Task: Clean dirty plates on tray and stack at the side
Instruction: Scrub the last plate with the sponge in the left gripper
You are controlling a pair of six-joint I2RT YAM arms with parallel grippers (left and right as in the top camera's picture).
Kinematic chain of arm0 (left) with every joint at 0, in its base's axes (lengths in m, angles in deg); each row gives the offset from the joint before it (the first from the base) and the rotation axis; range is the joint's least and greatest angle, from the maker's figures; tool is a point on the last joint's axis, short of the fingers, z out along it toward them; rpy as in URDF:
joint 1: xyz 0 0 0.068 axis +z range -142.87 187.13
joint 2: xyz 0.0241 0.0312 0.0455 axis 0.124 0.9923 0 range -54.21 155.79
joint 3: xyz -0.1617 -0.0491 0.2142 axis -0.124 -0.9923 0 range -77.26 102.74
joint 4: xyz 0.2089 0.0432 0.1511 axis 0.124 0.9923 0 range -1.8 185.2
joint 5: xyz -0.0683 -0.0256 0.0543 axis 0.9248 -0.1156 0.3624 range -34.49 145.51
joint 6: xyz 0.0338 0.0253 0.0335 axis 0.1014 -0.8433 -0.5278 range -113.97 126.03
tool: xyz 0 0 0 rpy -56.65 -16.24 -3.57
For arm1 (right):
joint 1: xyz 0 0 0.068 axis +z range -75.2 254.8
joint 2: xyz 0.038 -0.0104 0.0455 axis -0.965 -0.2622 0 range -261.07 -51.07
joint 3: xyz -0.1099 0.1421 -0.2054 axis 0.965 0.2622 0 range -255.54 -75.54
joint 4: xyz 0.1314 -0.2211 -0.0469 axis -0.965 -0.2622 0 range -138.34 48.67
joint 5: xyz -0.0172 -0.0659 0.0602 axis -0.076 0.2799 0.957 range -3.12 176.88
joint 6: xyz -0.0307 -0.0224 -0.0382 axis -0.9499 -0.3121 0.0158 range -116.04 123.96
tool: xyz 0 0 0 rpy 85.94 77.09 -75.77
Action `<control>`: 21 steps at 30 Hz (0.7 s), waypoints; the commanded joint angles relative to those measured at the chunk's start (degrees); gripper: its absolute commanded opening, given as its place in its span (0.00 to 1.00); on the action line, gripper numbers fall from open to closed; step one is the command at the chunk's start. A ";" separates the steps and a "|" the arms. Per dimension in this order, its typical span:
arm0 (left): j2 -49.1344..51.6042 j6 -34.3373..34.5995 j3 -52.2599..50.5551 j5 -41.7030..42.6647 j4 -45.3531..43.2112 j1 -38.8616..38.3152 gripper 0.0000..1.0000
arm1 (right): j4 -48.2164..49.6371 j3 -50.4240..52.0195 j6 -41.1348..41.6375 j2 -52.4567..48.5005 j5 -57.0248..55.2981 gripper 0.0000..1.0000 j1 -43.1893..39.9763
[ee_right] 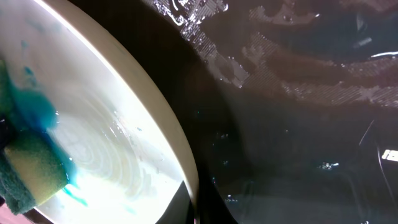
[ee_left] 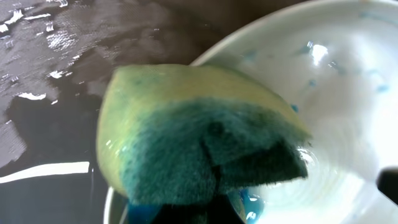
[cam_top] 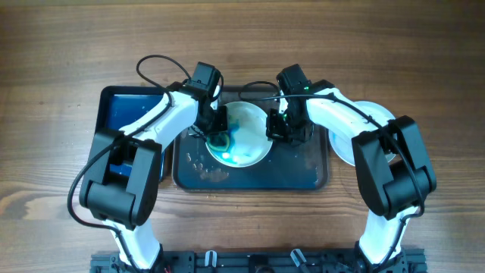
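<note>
A white plate (cam_top: 246, 136) smeared with blue lies on the dark tray (cam_top: 303, 171). My left gripper (cam_top: 216, 130) is shut on a yellow and green sponge (ee_left: 199, 143) and presses it on the plate's left side; the sponge also shows in the right wrist view (ee_right: 31, 171). My right gripper (cam_top: 279, 127) is shut on the plate's right rim (ee_right: 186, 174), one finger on each side of the edge. The plate fills the right of the left wrist view (ee_left: 336, 93).
A blue tub (cam_top: 129, 110) sits left of the tray. A white plate (cam_top: 348, 144) lies on the table right of the tray, partly under my right arm. The tray floor is wet with suds (cam_top: 208, 167).
</note>
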State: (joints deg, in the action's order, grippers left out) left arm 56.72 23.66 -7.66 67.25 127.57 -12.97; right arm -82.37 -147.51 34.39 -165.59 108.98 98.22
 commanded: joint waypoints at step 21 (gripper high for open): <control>4.59 -5.51 1.77 -7.67 -15.34 -4.26 0.04 | 1.36 1.07 0.79 -0.39 0.42 0.04 -0.02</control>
State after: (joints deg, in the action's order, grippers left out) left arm 59.76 14.06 -7.09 76.19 113.71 -18.22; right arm -80.62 -147.29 34.85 -165.48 108.88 97.59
